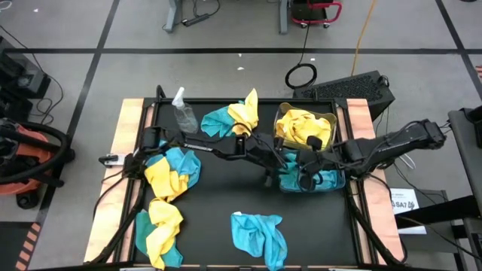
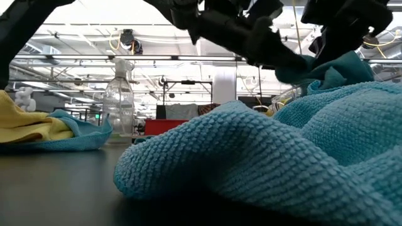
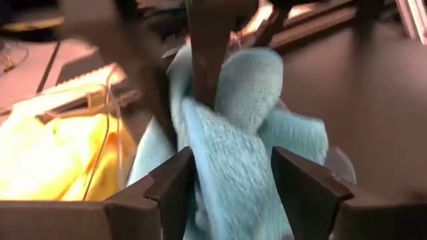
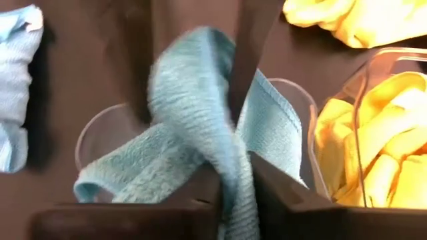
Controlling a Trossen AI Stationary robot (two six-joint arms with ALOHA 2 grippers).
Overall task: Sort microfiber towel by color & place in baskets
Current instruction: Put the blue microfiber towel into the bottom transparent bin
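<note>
Black counter: teal towel over clear basket near right edge, pinched by closed right gripper fingers; left gripper fingers parted around it.

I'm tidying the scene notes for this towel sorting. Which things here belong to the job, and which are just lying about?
Part of the job:
- teal towel over the near basket, between the left gripper and right gripper
- far basket with yellow towels
- loose towel piles

Lying about:
- spray bottle
</note>
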